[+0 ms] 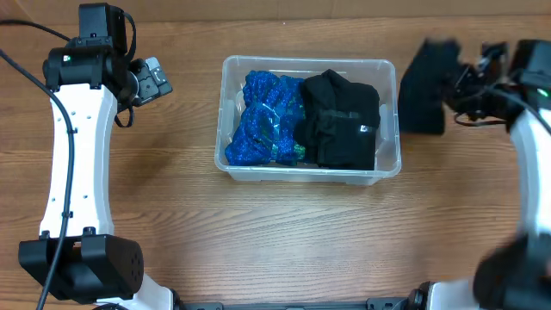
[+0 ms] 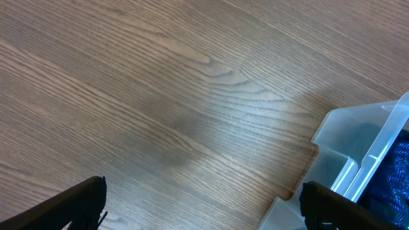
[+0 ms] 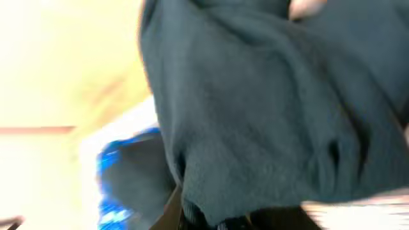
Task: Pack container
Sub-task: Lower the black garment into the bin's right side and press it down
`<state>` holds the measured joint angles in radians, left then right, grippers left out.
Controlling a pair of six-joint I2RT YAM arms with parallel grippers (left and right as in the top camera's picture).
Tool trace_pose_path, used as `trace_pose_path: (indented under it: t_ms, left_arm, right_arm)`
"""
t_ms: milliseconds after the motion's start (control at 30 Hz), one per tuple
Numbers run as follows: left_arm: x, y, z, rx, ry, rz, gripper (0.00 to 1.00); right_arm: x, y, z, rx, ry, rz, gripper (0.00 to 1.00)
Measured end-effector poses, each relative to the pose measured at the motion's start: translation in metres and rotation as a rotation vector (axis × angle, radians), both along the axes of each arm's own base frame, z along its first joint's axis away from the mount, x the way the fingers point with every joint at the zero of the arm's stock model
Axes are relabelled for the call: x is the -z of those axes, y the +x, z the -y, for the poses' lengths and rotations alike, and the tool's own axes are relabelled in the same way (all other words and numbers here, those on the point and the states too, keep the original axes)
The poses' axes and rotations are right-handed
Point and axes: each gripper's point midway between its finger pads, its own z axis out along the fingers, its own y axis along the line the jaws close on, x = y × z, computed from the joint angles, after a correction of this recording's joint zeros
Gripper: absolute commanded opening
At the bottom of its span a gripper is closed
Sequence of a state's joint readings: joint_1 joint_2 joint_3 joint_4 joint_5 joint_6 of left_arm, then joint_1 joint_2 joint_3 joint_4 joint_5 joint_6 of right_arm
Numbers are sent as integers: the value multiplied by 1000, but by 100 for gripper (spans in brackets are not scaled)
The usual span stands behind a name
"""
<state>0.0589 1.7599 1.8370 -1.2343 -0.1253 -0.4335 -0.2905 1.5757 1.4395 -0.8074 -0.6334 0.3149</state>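
Observation:
The clear container (image 1: 389, 164) stands mid-table. It holds a crumpled blue cloth (image 1: 263, 120) on the left and a folded black garment (image 1: 340, 120) on the right. My right gripper (image 1: 456, 86) is just right of the container, blurred, and holds a dark cloth (image 1: 422, 86) off the table. That dark cloth (image 3: 268, 108) fills the right wrist view, pinched by the fingertips at the bottom edge; the blue cloth (image 3: 112, 172) shows to the left of it. My left gripper (image 1: 155, 79) is open and empty, left of the container. In the left wrist view its fingers (image 2: 201, 204) span bare wood, with the container's corner (image 2: 348, 144) at the right.
The wooden table (image 1: 284, 241) runs all round the container. The left arm's white links (image 1: 77, 164) stretch along the left side, and the right arm (image 1: 534, 172) along the right edge.

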Motion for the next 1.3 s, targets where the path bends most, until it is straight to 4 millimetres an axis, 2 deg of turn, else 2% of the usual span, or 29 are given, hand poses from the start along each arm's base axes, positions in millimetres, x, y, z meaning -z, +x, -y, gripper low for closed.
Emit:
trace_pose_path:
  t_ms: [67,100,133,167,233,267,333,367,400,433,500,533,567,600,633,667,767,800,833,867,933,967,1000,1033,1100,1133,1167,1233,1300]
  left_arm:
    - [0,0,0,0,0,0,100]
    - [0,0,0,0,0,0,100]
    - [0,0,0,0,0,0,100]
    - [0,0,0,0,0,0,100]
    - [0,0,0,0,0,0,100]
    - [0,0,0,0,0,0,100]
    - [0,0,0,0,0,0,100]
    - [0,0,0,0,0,0,100]
    - [0,0,0,0,0,0,100]
    - [0,0,0,0,0,0,100]
    - [0,0,0,0,0,0,100]
    - [0,0,0,0,0,0,100]
    - [0,0,0,0,0,0,100]
    - [0,0,0,0,0,0,100]
    - [0,0,0,0,0,0,100]
    - [0,0,0,0,0,0,100]
    - [0,0,0,0,0,0,100]
    - [0,0,0,0,0,0,100]
    - [0,0,0,0,0,0,100]
    - [0,0,0,0,0,0,100]
    - [0,0,0,0,0,0,100]
    - [0,0,0,0,0,0,100]
    - [0,0,0,0,0,0,100]
    - [0,0,0,0,0,0,100]
    - [0,0,0,0,0,0,100]
    - [0,0,0,0,0,0,100]
    - [0,0,0,0,0,0,100]
    - [0,0,0,0,0,-1,100]
    - [0,0,0,0,0,-1,100]
  right_arm:
    - [-56,-21,-30,-66,-28,144,4]
    - [-76,-33,-56,-129,-29,198,4]
    - [-82,-37,-71,-169,-30,218,4]
    - [-85,-38,-90,-219,-28,236,4]
    - [-76,-43,-160,-399,-10,241,4]
    - [-67,-44,-181,-453,-5,225,4]
    - [-44,-36,-210,-512,-8,192,4]
    - [-25,-32,-225,-540,-11,153,11]
    - [-5,-28,-234,-555,-22,110,56]
    - [25,-25,-243,-566,-41,38,73]
    - [68,-17,-236,-522,-99,-71,79]
    - [74,-14,-228,-494,-136,-87,79]
    - [76,-12,-218,-465,-168,-94,72]
    - [75,-11,-208,-435,-196,-103,55]
    - [67,-10,-199,-406,-218,-89,41]
    - [53,-8,-194,-387,-231,-53,33]
    - [-13,-7,-196,-357,-242,121,23]
    - [-21,-10,-203,-364,-249,148,22]
    - [-15,-10,-207,-370,-256,137,22]
    - [2,-5,-213,-382,-271,102,18]
    - [89,7,-219,-401,-305,-100,17]
    - [133,6,-220,-412,-311,-206,15]
    - [157,2,-223,-433,-294,-267,16]
    - [156,-1,-226,-443,-275,-277,19]
    - [149,-11,-221,-445,-272,-316,50]
    - [142,-18,-218,-446,-277,-325,81]
    - [125,-27,-214,-448,-287,-319,100]
    - [69,-47,-205,-450,-298,-228,100]
    - [1,-79,-191,-436,-299,-94,100]
